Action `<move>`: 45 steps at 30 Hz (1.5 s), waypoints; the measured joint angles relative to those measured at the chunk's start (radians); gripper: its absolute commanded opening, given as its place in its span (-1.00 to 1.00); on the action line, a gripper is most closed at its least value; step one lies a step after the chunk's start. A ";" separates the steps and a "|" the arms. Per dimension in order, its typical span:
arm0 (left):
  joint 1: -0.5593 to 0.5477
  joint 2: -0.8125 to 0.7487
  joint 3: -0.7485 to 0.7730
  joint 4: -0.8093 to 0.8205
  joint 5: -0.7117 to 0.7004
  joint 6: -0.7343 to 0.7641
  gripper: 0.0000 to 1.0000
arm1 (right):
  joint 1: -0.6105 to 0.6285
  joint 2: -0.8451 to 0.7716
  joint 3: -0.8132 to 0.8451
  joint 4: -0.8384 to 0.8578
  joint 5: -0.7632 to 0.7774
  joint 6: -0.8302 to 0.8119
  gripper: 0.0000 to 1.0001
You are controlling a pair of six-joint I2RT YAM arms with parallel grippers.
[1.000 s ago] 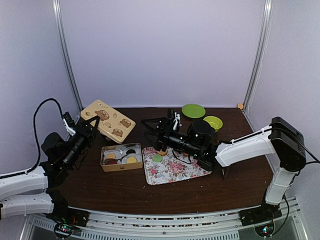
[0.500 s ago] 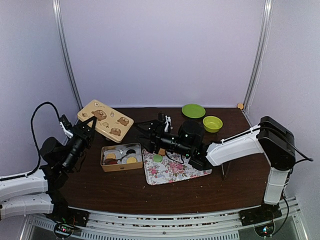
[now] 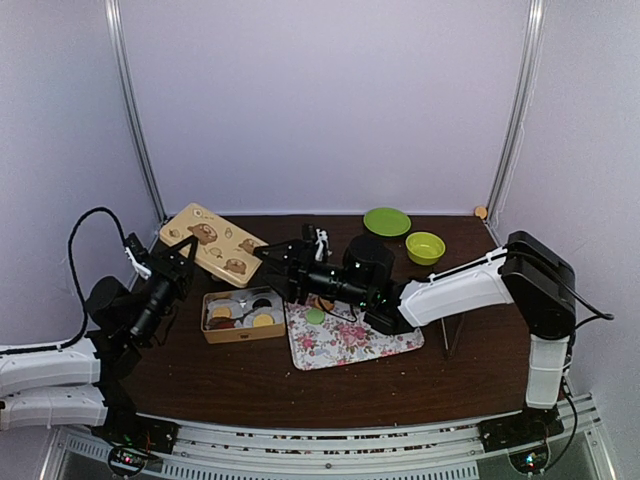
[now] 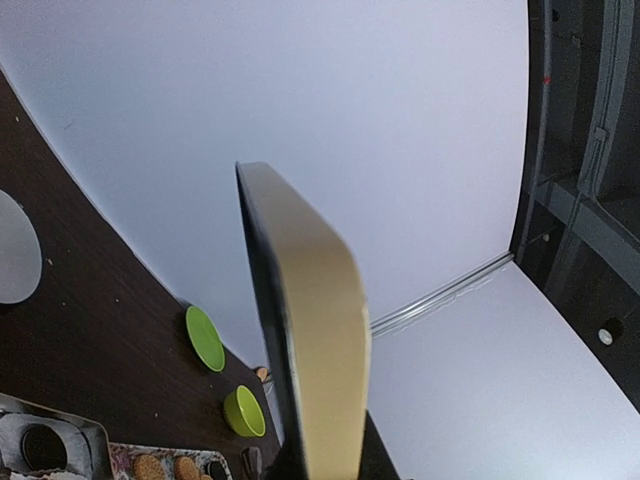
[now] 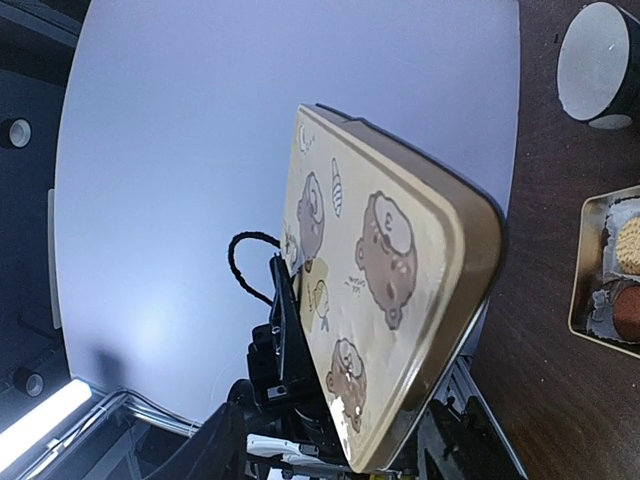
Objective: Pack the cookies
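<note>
The cookies (image 3: 263, 320) sit mostly in paper cups inside the tin (image 3: 245, 334). Orange, dark red and black ones show there, just on the near side of the right claw (image 3: 268, 268). A green cookie (image 3: 315, 316) lies apart on the flowered tray (image 3: 385, 345), back toward that claw's wrist, with an orange one just behind it. The right claw hangs over the tin's far edge with its fingers apart and the lid's edge between them. It faces the lid (image 3: 215, 243), which fills its wrist view, tilted with the bear print showing. The left claw (image 3: 188, 248) is clamped on the lid's near edge and holds it off the table (image 3: 250, 385). The plate (image 3: 386, 221) and bowl (image 3: 426, 246) stand well behind the right claw's wrist.
</note>
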 measured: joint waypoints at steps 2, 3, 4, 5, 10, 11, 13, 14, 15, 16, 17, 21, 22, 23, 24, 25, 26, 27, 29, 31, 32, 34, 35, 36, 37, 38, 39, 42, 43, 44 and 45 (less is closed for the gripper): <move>-0.003 0.003 0.000 0.003 0.004 -0.007 -1.00 | 0.000 0.004 0.002 -0.009 -0.003 0.000 0.18; -0.011 0.005 0.000 0.008 0.008 -0.008 -1.00 | 0.000 0.007 0.006 -0.017 -0.003 0.000 0.22; -0.015 0.006 0.000 0.012 0.012 -0.011 -1.00 | 0.000 0.010 0.010 -0.022 -0.005 0.001 0.26; -0.019 0.008 0.000 0.018 0.014 -0.012 -1.00 | 0.000 0.011 0.013 -0.026 -0.006 0.003 0.29; -0.023 -0.014 -0.002 0.011 0.011 -0.012 -1.00 | 0.000 0.011 0.013 -0.030 -0.008 0.005 0.17; -0.023 -0.020 -0.002 0.009 0.012 -0.011 -1.00 | 0.000 0.011 0.013 -0.030 -0.008 0.006 0.11; -0.023 -0.025 -0.002 0.013 0.014 -0.012 -1.00 | 0.000 0.011 0.014 -0.028 -0.010 0.008 -0.02; -0.023 -0.021 -0.002 0.017 0.018 -0.012 -1.00 | 0.000 0.011 0.014 -0.026 -0.013 0.015 -0.08; -0.023 -0.013 -0.002 0.023 0.022 -0.013 -1.00 | 0.000 0.013 0.017 -0.024 -0.016 0.014 -0.15; -0.023 -0.003 -0.002 0.028 0.026 -0.014 -1.00 | 0.000 0.018 0.027 -0.022 -0.021 0.019 -0.24; -0.023 0.008 -0.002 0.031 0.031 -0.015 -1.00 | 0.000 0.023 0.037 -0.020 -0.023 0.018 -0.32; -0.024 0.031 -0.002 0.064 0.042 -0.032 -1.00 | 0.000 0.032 0.060 -0.019 -0.038 0.020 -0.82; -0.024 0.031 -0.002 0.071 0.046 -0.034 -0.98 | 0.000 0.032 0.060 -0.019 -0.041 0.019 -0.92; -0.024 0.030 -0.002 0.077 0.049 -0.035 -0.86 | 0.000 0.032 0.060 -0.016 -0.043 0.018 -1.00; -0.024 0.027 -0.002 0.074 0.050 -0.039 -0.69 | 0.000 0.032 0.060 -0.010 -0.044 0.008 -1.00; -0.024 0.021 -0.002 0.072 0.052 -0.043 -0.43 | -0.002 0.031 0.057 0.000 -0.047 0.004 -1.00; -0.024 0.012 -0.002 0.064 0.055 -0.039 -0.15 | -0.006 0.031 0.053 0.008 -0.048 0.000 -1.00; -0.024 0.000 -0.002 0.039 0.060 -0.021 0.05 | -0.006 0.024 0.038 0.022 -0.049 -0.003 -1.00; -0.024 -0.031 -0.002 -0.018 0.071 0.003 0.42 | -0.012 0.006 0.005 0.030 -0.053 -0.006 -1.00; -0.024 -0.084 -0.002 -0.092 0.077 0.035 0.64 | -0.026 -0.013 -0.039 0.037 -0.065 -0.007 -1.00; -0.024 -0.114 -0.002 -0.132 0.080 0.050 0.70 | -0.038 -0.024 -0.063 0.044 -0.073 -0.010 -1.00; -0.024 -0.193 0.003 -0.255 0.084 0.093 0.79 | -0.064 -0.042 -0.103 0.049 -0.100 -0.016 -1.00; -0.024 -0.232 0.008 -0.325 0.084 0.116 0.84 | -0.082 -0.054 -0.121 0.042 -0.126 -0.029 -1.00; -0.024 -0.272 0.024 -0.412 0.085 0.147 0.86 | -0.101 -0.065 -0.132 0.024 -0.154 -0.042 -1.00; -0.024 -0.300 0.039 -0.478 0.084 0.173 0.87 | -0.119 -0.076 -0.135 0.001 -0.184 -0.064 -1.00; -0.024 -0.335 0.067 -0.571 0.083 0.212 0.88 | -0.139 -0.088 -0.135 -0.036 -0.217 -0.093 -1.00; -0.024 -0.354 0.088 -0.636 0.081 0.245 0.91 | -0.155 -0.099 -0.134 -0.071 -0.248 -0.125 -1.00; -0.018 -0.395 0.171 -0.830 0.073 0.361 0.92 | -0.200 -0.123 -0.084 -0.260 -0.346 -0.278 -1.00; -0.010 -0.391 0.200 -0.884 0.077 0.401 0.92 | -0.215 -0.123 -0.049 -0.347 -0.379 -0.345 -1.00; 0.003 -0.375 0.226 -0.932 0.093 0.437 0.91 | -0.223 -0.123 -0.023 -0.415 -0.397 -0.399 -1.00; 0.019 -0.355 0.242 -0.962 0.111 0.462 0.90 | -0.231 -0.123 0.005 -0.490 -0.420 -0.454 -1.00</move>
